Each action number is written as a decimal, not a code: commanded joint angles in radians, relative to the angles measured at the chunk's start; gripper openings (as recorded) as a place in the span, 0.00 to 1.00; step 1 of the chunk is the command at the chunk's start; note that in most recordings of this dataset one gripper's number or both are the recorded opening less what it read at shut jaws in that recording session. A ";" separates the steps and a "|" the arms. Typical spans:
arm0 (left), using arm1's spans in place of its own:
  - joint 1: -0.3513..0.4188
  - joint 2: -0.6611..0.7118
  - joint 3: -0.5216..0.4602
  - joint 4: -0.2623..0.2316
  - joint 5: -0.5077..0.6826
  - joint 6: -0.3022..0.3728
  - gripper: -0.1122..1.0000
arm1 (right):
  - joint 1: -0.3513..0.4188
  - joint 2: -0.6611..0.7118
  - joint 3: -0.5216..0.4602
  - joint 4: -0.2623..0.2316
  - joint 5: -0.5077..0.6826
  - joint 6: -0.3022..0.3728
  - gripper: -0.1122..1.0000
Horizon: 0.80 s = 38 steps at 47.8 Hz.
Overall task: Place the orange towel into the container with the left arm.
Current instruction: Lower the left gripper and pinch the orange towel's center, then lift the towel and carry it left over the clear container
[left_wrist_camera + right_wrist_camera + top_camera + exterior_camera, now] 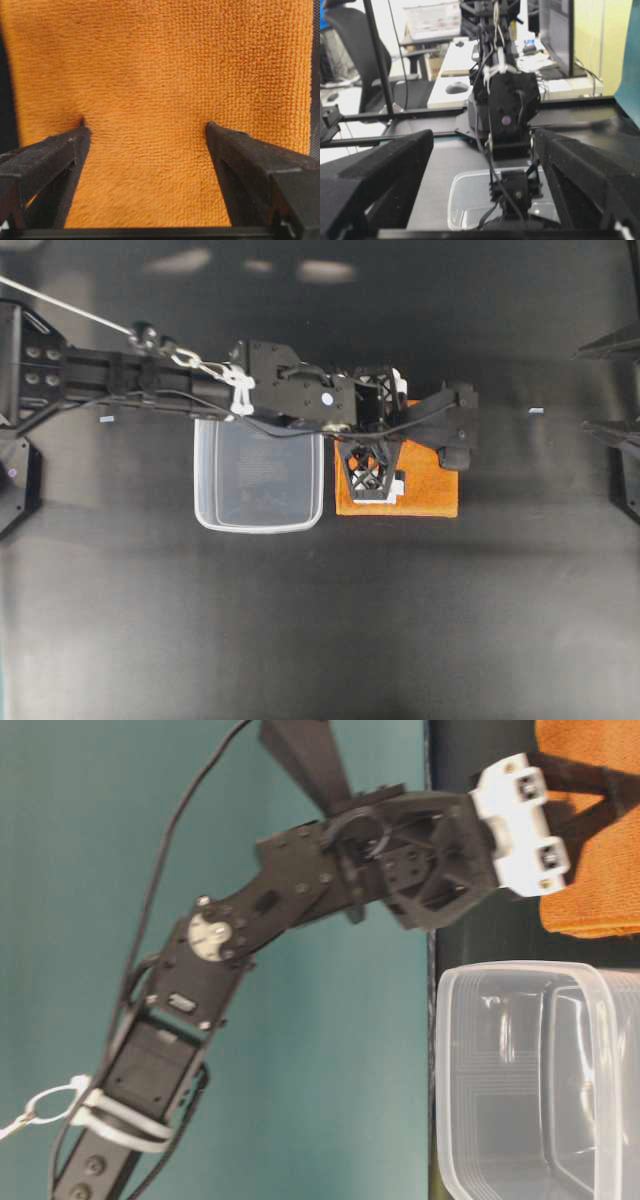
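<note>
Landmark: one container [258, 478] – a clear tub, standing upright on the dark table [320, 640]; all places below are given from it.
Left arm [150, 375]: one, stretched across the container's far rim from the left edge of the overhead view.
Container contents: nothing is seen inside.
Orange towel [425, 490]: one, laid flat on the table just to the right of the container, outside it.
Left gripper [145, 130]: one, set down over the towel to the right of the container – its two fingers [55, 155] are spread well apart, tips pressed into the pile, nothing clamped.
Right gripper [482, 165]: one, far right of the container, fingers held wide, nothing between them.
</note>
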 commanded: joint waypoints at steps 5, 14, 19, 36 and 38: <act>-0.028 0.031 -0.011 0.005 -0.005 0.003 0.90 | 0.003 0.006 -0.008 0.003 -0.005 0.002 0.82; -0.035 0.029 -0.012 0.005 0.005 -0.005 0.78 | 0.003 0.006 -0.002 0.003 -0.003 0.002 0.82; -0.034 0.014 -0.020 0.005 0.008 0.002 0.52 | 0.003 0.003 -0.002 0.005 -0.005 0.002 0.82; -0.018 -0.138 -0.127 0.003 0.069 0.000 0.15 | 0.003 -0.034 -0.002 0.003 -0.003 -0.002 0.81; -0.021 -0.166 -0.140 0.005 0.098 0.000 0.15 | 0.002 -0.040 -0.002 0.005 -0.003 -0.002 0.81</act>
